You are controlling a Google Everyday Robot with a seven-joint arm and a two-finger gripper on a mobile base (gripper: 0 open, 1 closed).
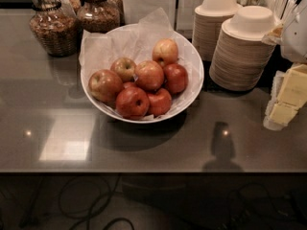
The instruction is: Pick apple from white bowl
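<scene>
The white bowl (192,56) stands in the middle of the dark counter, lined with crinkled white paper and holding several apples. The apple (149,74), reddish-orange with faint yellow streaks, lies on top in the middle of the pile. A paler yellow-pink apple (165,51) lies behind it, and darker red apples (132,102) lie in front and to its right. My gripper (287,101), cream-yellow below a white arm, is at the right edge of the view. It is above the counter, well to the right of the bowl, and holds nothing that I can see.
Two stacks of beige disposable bowls (242,51) stand right of the white bowl, between it and my gripper. Glass jars of granola (53,25) stand at the back left. The counter's front edge (144,169) runs below the bowl, with cables on the floor.
</scene>
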